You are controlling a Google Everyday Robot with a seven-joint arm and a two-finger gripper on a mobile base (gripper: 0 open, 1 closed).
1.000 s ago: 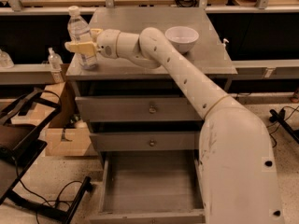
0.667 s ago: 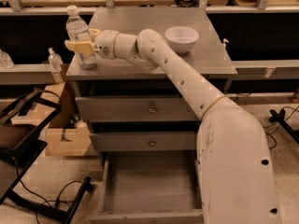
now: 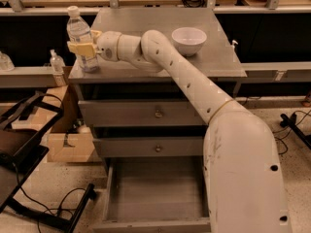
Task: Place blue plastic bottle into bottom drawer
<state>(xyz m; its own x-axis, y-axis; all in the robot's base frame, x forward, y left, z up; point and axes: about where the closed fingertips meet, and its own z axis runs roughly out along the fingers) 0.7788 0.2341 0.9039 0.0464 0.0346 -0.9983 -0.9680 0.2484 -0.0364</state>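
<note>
The blue plastic bottle (image 3: 79, 32), clear with a white cap, stands at the front left corner of the grey cabinet top (image 3: 146, 28). My gripper (image 3: 83, 46) is at the bottle's middle. Its yellow fingers (image 3: 79, 48) are closed around the bottle, one across the front and one behind. The bottle's base still rests on the top, and it leans slightly left. The bottom drawer (image 3: 155, 193) is pulled open below, with a plain grey inside and nothing in it. My arm reaches from the lower right across the cabinet top.
A white bowl (image 3: 189, 40) sits at the right of the cabinet top. Two shut drawers with round knobs (image 3: 158, 113) are above the open one. A small pump-top bottle (image 3: 57, 64) stands on a shelf at the left. A cardboard box (image 3: 68, 140) and a black frame (image 3: 29, 154) are on the floor at the left.
My gripper and the top of the bottle have shifted a little to the left. The bowl and the drawers have not moved.
</note>
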